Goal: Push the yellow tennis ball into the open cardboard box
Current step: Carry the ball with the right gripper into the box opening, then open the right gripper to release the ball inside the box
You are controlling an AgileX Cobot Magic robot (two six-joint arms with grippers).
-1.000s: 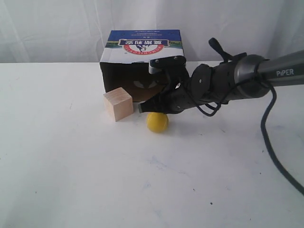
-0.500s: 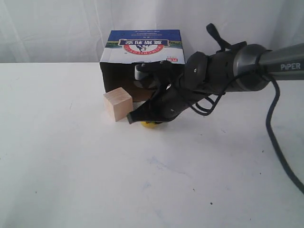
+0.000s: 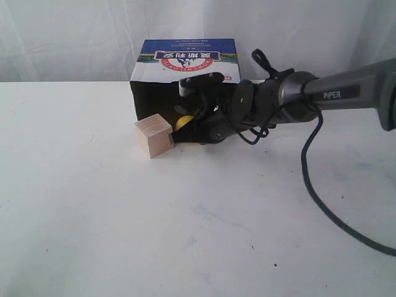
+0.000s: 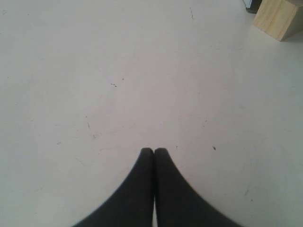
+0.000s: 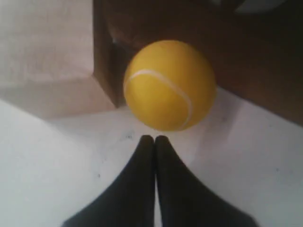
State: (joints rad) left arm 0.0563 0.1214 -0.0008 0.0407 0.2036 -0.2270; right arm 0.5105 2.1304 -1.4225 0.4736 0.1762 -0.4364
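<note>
1. White tabletop (image 3: 93, 216): the yellow tennis ball (image 3: 182, 122) sits at the mouth of the open cardboard box (image 3: 179, 62), with the right gripper (image 3: 177, 138) behind it.
2. The left gripper (image 4: 154, 152), tips pressed together, hangs over the tabletop.
3. The right gripper's tips are pressed together too; the pushing looks nearly done and needs one straight nudge inward.

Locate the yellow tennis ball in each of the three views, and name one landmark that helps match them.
Exterior view: the yellow tennis ball is near the centre, at the mouth of the open cardboard box, right of the wooden cube.
Left wrist view: not in it.
Right wrist view: upper middle of the picture, just beyond the right gripper.
Shared landmark: the wooden cube, visible in all three views.
</note>
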